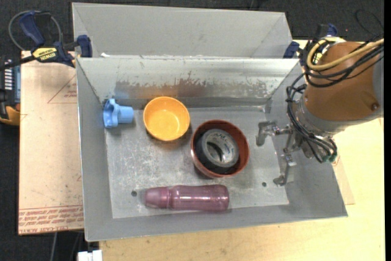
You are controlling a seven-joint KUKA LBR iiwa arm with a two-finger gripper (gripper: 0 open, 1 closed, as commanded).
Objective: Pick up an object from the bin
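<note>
gripper [273, 154] low at the bin's [122, 168] 3 o'clock side, fingers apart, nothing between them, bare floor beneath. judgement: shift toward 9 o'clock, straddle the bowl's near rim, then close. brown bowl [197, 160] with tape roll [227, 159] inside lies just beside, at gripper's 9. purple bottle [186, 198] at 8, farther. orange bowl [166, 119] at 10. blue piece [116, 114] farthest.

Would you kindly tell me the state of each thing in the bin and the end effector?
Orange bowl: upright, empty.
Brown bowl: upright, holding a tape roll.
Tape roll: flat inside the brown bowl.
Purple bottle: lying on its side.
Blue plastic piece: lying loose, left of the orange bowl.
End effector: open, empty, right of the brown bowl.
</note>
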